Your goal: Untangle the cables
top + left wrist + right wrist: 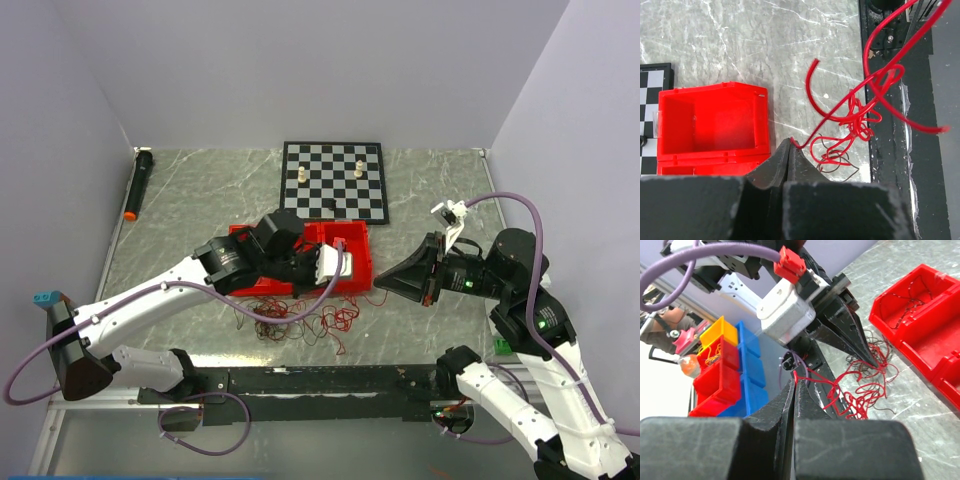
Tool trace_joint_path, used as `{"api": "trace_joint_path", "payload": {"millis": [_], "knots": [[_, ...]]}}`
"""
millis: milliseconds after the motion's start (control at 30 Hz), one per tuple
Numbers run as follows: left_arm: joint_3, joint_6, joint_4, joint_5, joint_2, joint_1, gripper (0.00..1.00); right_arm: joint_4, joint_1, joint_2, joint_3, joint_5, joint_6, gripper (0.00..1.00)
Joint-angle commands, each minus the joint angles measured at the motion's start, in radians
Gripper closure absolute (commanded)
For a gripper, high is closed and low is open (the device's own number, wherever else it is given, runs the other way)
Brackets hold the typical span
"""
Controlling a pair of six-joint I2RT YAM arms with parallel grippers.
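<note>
**Knot may tighten**

Your left gripper (791, 146) and right gripper (795, 384) each pinch a red strand. The cables (300, 322) lie at 6 o'clock of the red bin (361, 250). A hard pull could tighten the tangle or slip a strand.
</note>
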Motion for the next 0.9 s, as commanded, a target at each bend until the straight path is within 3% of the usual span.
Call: {"api": "trace_joint_path", "payload": {"millis": [0,233,333,367,400,433,567,867], "knots": [[0.024,-0.019,0.018,0.07,-0.045,0.034,0.99,-0.003,0.002,-0.022,-0.001,0.058,-0.035,1.0],[-0.049,-0.009,-0.028,0.085,-0.116,0.08,0.99,-0.082,0.0,-0.032,0.031,0.196,-0.082,1.0],[-0.082,-0.034,-0.015,0.108,-0.14,0.1,0.99,-0.065,0.0,-0.033,0.025,0.176,-0.075,1.0],[-0.082,-0.054,-0.004,0.11,-0.139,0.1,0.94,-0.053,0.0,-0.027,0.022,0.156,-0.065,1.0],[-0.079,-0.071,0.011,0.11,-0.133,0.1,0.64,-0.04,0.0,-0.019,0.016,0.135,-0.056,1.0],[-0.074,-0.091,0.028,0.12,-0.125,0.1,0.48,-0.025,0.0,-0.016,0.01,0.121,-0.045,1.0],[-0.074,-0.08,0.071,0.186,-0.096,0.101,0.41,0.015,0.0,-0.012,0.002,0.081,-0.021,1.0],[-0.054,-0.095,0.212,0.216,-0.012,0.1,0.38,0.078,0.0,0.001,-0.027,-0.014,0.019,1.0]]}}
